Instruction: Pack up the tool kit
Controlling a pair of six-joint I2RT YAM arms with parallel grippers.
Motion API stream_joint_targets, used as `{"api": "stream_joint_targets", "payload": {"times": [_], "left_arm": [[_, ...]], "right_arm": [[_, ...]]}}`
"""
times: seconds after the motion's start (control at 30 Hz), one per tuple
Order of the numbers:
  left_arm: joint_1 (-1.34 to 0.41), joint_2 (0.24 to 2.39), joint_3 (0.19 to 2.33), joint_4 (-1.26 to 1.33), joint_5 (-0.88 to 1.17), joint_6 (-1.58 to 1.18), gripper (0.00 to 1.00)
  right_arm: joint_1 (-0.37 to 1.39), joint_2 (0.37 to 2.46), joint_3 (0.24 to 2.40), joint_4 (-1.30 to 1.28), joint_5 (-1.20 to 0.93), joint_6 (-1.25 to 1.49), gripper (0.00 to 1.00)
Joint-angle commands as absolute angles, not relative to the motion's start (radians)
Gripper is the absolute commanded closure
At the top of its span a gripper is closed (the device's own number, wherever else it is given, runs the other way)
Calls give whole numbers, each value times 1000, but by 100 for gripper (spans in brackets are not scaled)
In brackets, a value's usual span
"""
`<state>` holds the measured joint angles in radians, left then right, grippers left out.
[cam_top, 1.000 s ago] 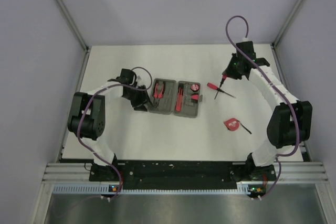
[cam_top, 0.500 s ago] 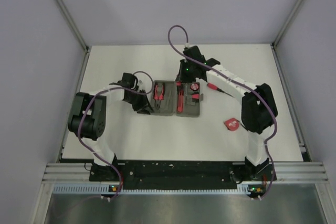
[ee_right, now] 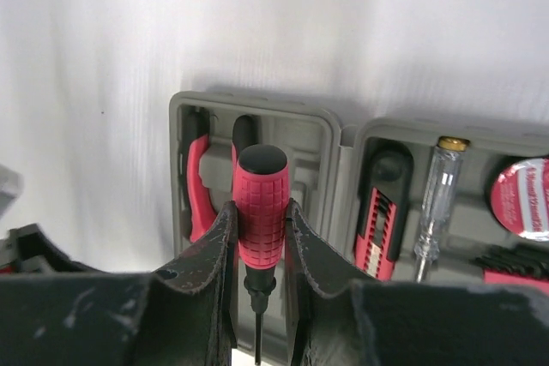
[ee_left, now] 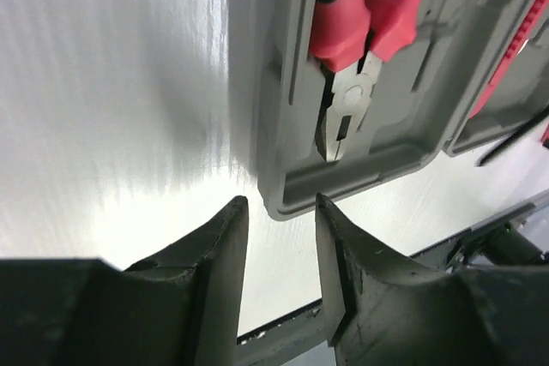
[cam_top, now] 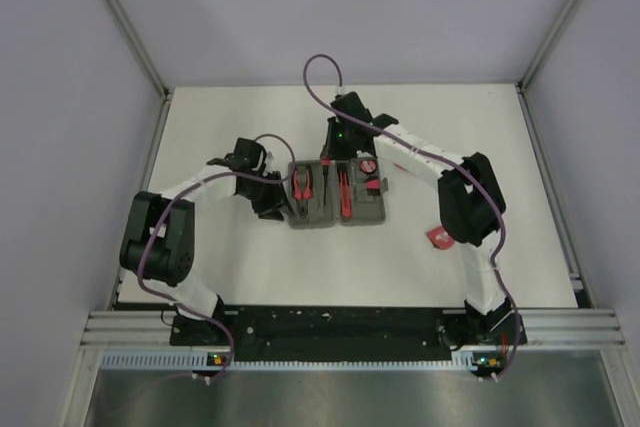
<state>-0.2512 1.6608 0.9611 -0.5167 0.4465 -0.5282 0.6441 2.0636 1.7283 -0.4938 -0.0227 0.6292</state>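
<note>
The grey case point(cam_top: 338, 193) lies open in the middle of the table, with red-and-black pliers point(ee_left: 360, 23) in its left half. In its right half are a red knife point(ee_right: 377, 229) and a clear-handled screwdriver point(ee_right: 437, 199). My right gripper point(ee_right: 260, 208) hangs over the case's far edge, shut on the handle of a red-and-black screwdriver point(ee_right: 262, 203) whose shaft points toward the case's near side. My left gripper point(ee_left: 277, 212) is open and holds nothing, with the case's near left corner point(ee_left: 283, 203) just beyond its fingertips. The red tape measure point(cam_top: 439, 238) lies on the table to the right, partly behind my right arm.
A red round item point(ee_right: 525, 195) sits in the case's right half. White walls and metal rails enclose the table on three sides. My right arm point(cam_top: 420, 162) stretches across the table's right half toward the case.
My right arm has swung left from the table's right side to above the case, carrying the screwdriver. My left gripper has stayed at the case's left edge, its jaws narrower than before.
</note>
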Motion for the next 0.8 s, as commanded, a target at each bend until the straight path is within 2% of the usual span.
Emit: {"api": "stream_joint_targets", "payload": {"times": [0.0, 0.17, 0.77], "left_arm": [[-250, 1556, 1069, -584, 263, -543, 57], [-250, 1511, 1126, -601, 196, -549, 55], [-250, 1519, 1112, -589, 225, -545, 55]], "right_arm": [[675, 2115, 1807, -460, -15, 644, 100], [693, 2148, 1819, -459, -5, 635, 100], [712, 2238, 1855, -466, 66, 626, 100]]}}
